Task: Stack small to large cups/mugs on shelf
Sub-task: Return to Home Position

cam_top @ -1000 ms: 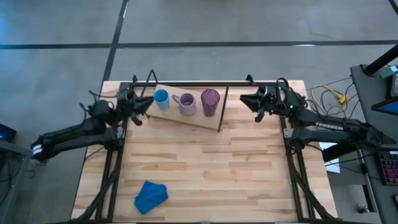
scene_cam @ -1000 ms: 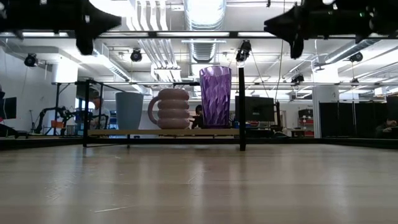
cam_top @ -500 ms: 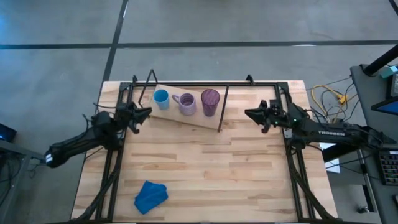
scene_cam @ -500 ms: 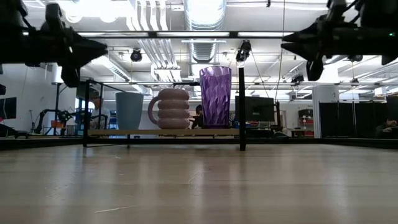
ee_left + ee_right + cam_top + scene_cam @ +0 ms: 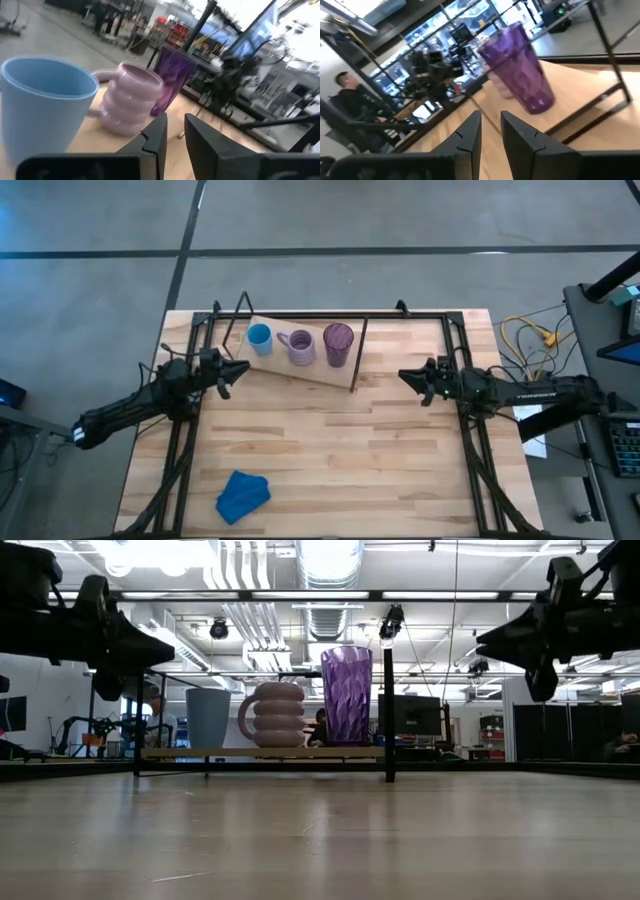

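Observation:
Three vessels stand upright in a row on the light-wood shelf (image 5: pixel 322 373) at the table's far side. From left to right they are the small blue cup (image 5: pixel 259 337), the lavender mug (image 5: pixel 300 346) and the purple tumbler (image 5: pixel 338 343). In the low view the cup (image 5: pixel 207 718), mug (image 5: pixel 277 715) and tumbler (image 5: pixel 346 695) rest on their bases on the board (image 5: pixel 180 752). My left gripper (image 5: pixel 240 368) hovers left of the shelf, part open and empty. My right gripper (image 5: pixel 404 375) hovers right of it, open and empty.
A crumpled blue cloth (image 5: pixel 242 494) lies near the table's front left corner. The shelf's black rod frame (image 5: pixel 389 710) stands up at its right end. Cables (image 5: pixel 525 335) lie off the table's right side. A person (image 5: pixel 350 95) sits in the room beyond.
Both grippers have drawn back from the shelf toward the table's near edge and have come down lower. Neither has moved much to the left or right. The three vessels have stayed put.

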Robot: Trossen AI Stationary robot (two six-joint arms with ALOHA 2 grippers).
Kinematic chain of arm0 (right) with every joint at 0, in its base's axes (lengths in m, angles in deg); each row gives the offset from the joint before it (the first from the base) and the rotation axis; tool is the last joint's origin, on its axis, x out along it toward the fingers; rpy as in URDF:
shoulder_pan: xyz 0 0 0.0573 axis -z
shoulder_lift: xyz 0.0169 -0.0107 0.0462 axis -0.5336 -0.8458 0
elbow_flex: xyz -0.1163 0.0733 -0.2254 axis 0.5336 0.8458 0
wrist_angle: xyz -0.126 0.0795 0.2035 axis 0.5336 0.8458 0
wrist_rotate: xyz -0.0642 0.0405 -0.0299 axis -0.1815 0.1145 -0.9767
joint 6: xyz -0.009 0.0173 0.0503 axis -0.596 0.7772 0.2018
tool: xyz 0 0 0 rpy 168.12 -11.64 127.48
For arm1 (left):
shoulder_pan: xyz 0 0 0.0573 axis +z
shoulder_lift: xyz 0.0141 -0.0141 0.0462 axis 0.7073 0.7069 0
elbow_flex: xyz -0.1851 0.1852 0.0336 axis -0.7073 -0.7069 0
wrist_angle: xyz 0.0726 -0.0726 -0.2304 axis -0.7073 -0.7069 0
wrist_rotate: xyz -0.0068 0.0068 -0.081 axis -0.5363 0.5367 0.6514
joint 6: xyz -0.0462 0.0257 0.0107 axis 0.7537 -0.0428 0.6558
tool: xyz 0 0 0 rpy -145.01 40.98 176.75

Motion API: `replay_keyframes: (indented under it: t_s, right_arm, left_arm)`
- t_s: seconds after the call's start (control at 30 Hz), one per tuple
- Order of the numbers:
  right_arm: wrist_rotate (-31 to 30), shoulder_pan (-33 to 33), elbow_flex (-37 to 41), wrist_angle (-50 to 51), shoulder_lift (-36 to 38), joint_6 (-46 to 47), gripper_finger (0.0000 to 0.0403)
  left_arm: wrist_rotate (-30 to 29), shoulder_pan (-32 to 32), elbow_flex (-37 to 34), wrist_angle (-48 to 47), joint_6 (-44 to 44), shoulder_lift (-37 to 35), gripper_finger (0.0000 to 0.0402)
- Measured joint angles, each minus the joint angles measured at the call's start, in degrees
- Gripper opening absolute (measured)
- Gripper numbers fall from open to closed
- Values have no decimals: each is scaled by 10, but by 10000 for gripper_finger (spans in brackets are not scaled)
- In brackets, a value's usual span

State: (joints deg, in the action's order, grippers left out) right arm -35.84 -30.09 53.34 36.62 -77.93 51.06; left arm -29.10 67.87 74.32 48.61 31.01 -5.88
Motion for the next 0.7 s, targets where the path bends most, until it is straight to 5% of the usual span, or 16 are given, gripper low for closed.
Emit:
replay_keyframes:
  t_s: [0.27,0.7]
  right_arm:
    - [-51,-50,0,2,17,-14,68]
    - [30,-53,0,3,18,-18,68]
  left_arm:
    - [-14,0,3,-14,-11,17,52]
    - [-11,0,3,-17,-28,19,52]
